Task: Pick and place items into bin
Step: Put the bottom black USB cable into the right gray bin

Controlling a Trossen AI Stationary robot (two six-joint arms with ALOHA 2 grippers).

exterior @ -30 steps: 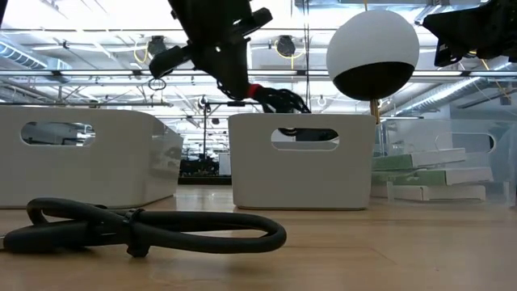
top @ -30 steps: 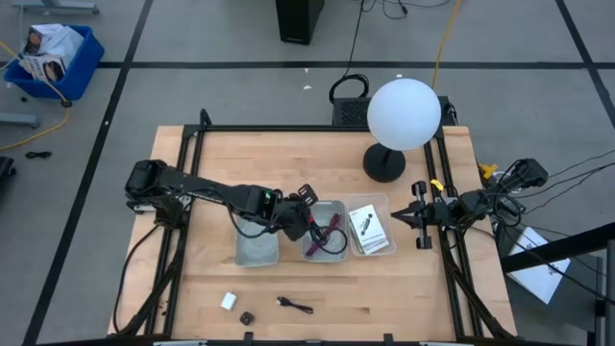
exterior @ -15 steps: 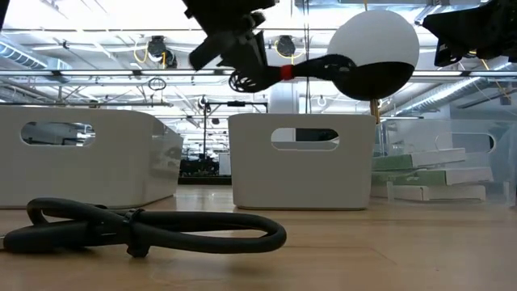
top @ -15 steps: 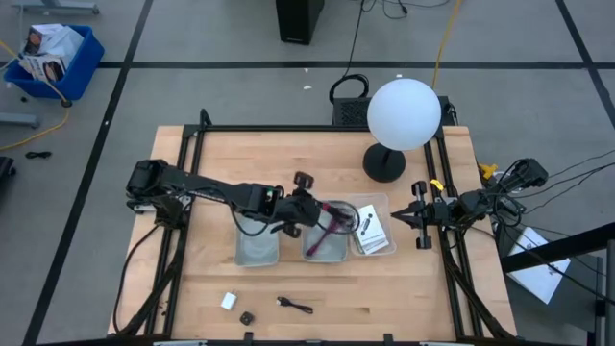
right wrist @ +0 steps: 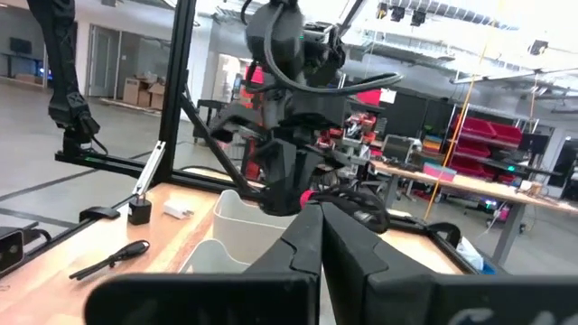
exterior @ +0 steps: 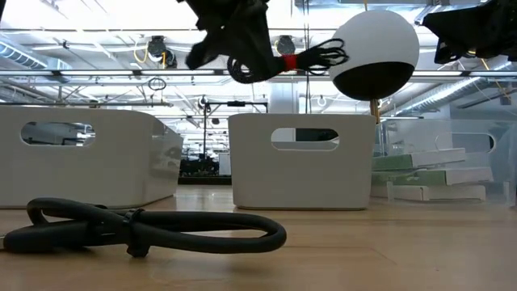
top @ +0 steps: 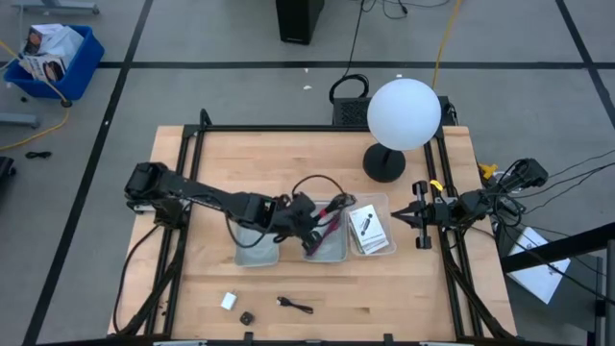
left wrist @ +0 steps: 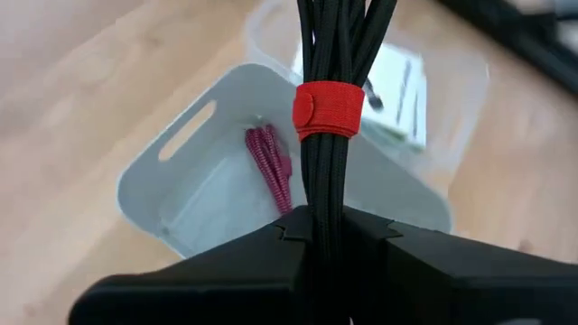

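Three bins are lined across the table's middle: an empty-looking left bin (top: 257,245), a middle bin (top: 327,244) with a dark-red strap (left wrist: 270,166) lying in it, and a clear bin (top: 370,228) where printed white cards (top: 368,231) are kept. Above the middle bin, a black cable bundle (left wrist: 332,108), bound by a red wrap (left wrist: 328,110), is pinched in the left gripper (left wrist: 330,230), jaws clamped tight. A carry-to-bin step is judged underway. Next, lowering over a bin and release are called for. Near the front edge, a white block (top: 229,301), a tiny black piece (top: 247,316) and a loose cable (top: 295,306) are left. At the right edge, the right gripper (top: 415,219) is parked, jaws together, empty.
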